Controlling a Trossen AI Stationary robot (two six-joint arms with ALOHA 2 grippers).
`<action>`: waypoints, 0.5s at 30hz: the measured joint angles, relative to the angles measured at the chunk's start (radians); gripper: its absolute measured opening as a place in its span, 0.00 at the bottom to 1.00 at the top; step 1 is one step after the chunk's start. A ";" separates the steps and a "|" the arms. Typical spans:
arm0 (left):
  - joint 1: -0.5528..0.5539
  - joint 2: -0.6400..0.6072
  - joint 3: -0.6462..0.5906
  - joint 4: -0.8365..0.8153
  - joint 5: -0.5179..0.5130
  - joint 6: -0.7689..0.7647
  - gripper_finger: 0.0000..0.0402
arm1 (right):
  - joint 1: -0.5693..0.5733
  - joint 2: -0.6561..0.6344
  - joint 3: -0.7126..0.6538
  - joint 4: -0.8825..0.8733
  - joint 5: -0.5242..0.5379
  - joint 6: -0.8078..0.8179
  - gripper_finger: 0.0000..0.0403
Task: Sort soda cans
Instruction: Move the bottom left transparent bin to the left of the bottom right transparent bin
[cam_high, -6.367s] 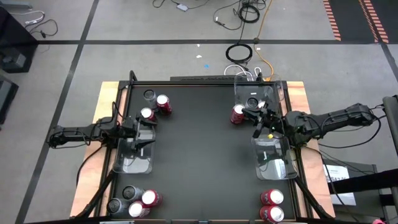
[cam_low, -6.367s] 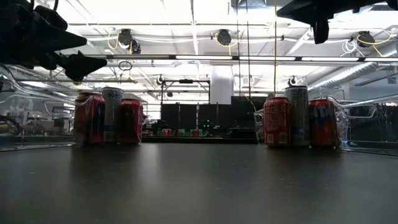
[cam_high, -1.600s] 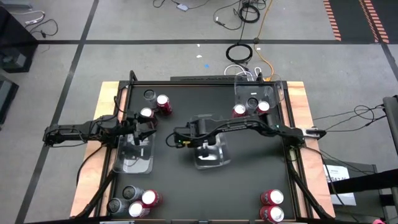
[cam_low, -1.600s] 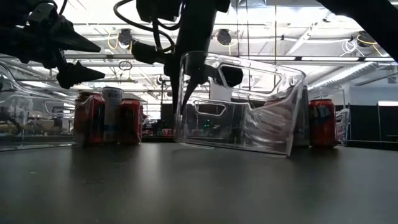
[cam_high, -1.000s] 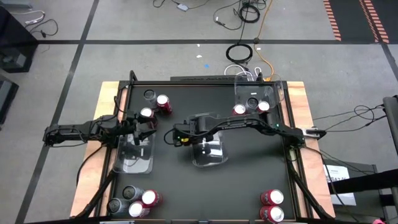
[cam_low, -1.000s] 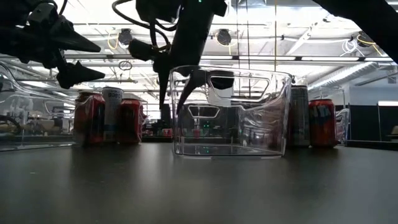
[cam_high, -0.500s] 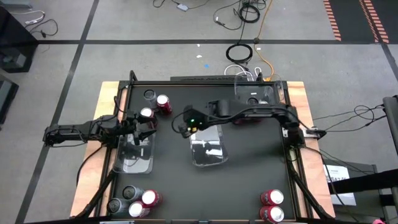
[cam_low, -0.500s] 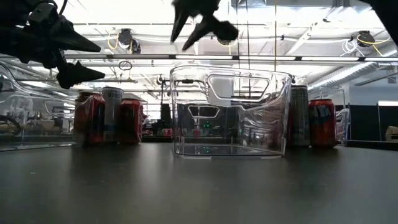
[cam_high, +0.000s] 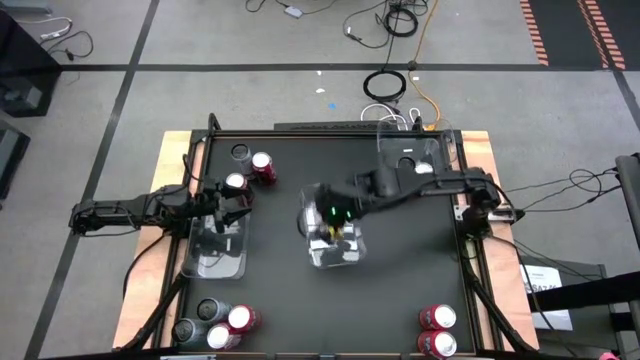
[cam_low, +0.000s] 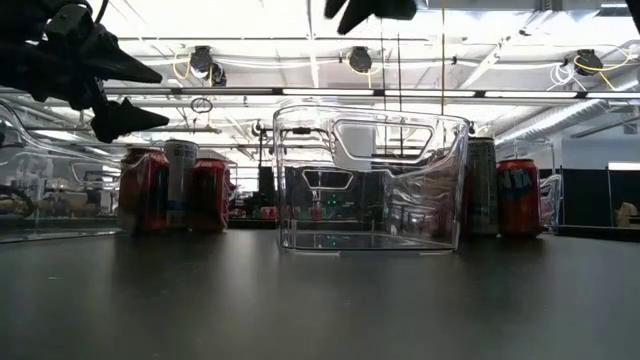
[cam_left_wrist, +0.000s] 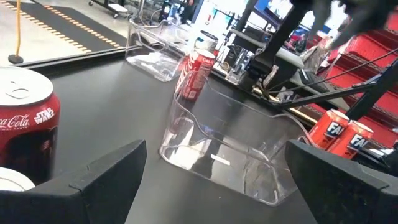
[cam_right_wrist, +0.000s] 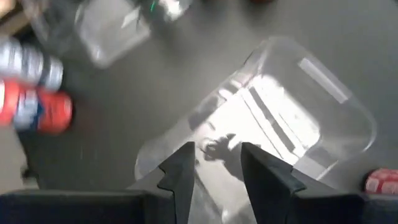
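**newbie_op:** So where's everything relative to your grippers right now?

**tabletop_vet:** Your right gripper (cam_high: 335, 215) hangs over the clear tray (cam_high: 333, 240) in the middle of the table, fingers (cam_right_wrist: 180, 171) parted a fair bit with nothing between them. In the right wrist view you're looking straight down into that tray, and it's empty. Your left gripper (cam_high: 235, 205) sits above the other tray (cam_high: 213, 255) on its own side, spread wide, also holding nothing.

**newbie_op:** And the cans?

**tabletop_vet:** None near the right gripper. Closest bunch to your left one is the group of three cans (cam_high: 250, 168) just beyond its fingertips, all standing upright, so the long axis is vertical. There's another group (cam_high: 215, 325) back at the near corner on the left arm's side, two red cans (cam_high: 437, 330) at the near corner on the right arm's side, and a back tray (cam_high: 412, 160) behind the right arm whose contents I can't tell from above.

**newbie_op:** So which arm goes first?

**tabletop_vet:** I'd guess left. It's way nearer a can, and the red can (cam_left_wrist: 25, 121) sits right beside its finger. Come at it level from the side.
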 joint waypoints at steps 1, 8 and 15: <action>0.000 0.000 0.000 0.008 0.000 -0.006 0.97 | 0.022 0.000 0.000 -0.014 0.007 -0.002 0.31; 0.000 0.000 0.001 0.062 0.008 -0.114 0.97 | 0.158 -0.004 -0.055 -0.023 0.134 0.068 0.29; 0.000 0.002 0.037 0.052 0.002 -0.102 0.97 | 0.225 -0.033 -0.240 0.064 0.143 0.147 0.25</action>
